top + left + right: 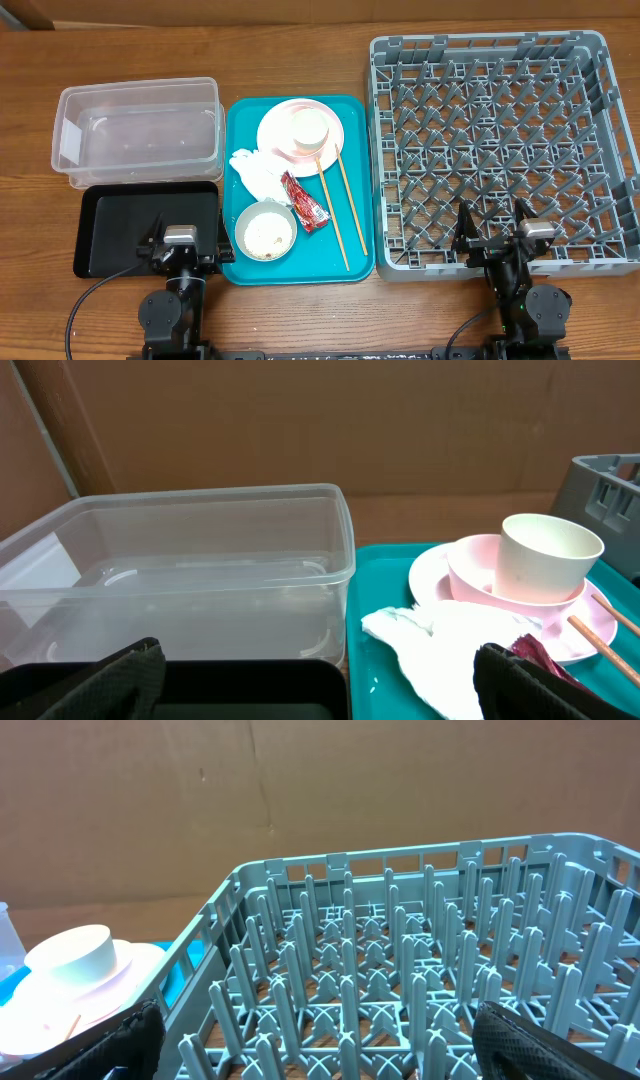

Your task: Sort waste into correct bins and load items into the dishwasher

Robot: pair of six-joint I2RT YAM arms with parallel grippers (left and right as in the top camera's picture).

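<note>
Near left: left gripper (185, 232) spread wide, empty, above the near right part of the black tray (115, 215). Just beyond that, touching the tray's far edge: the clear tub (137, 95), nothing visible inside.

Near right: right gripper (493, 225) likewise spread wide, empty, over the near edge of the grey dish rack (500, 120), its pegs bare.

Between tub and rack, on the table (300, 60): a teal tray (360, 130) carrying all the rest. At its far end, the pink plate (275, 135) with the white cup (311, 128) upright on it. Left of centre, the crumpled napkin (258, 170), touching the plate's near rim. Just right of the napkin, the red wrapper (305, 202). At the near left, a white bowl (240, 225) holding rice remains (265, 232). Along the right side, two chopsticks (340, 215), far tips by the plate.
</note>
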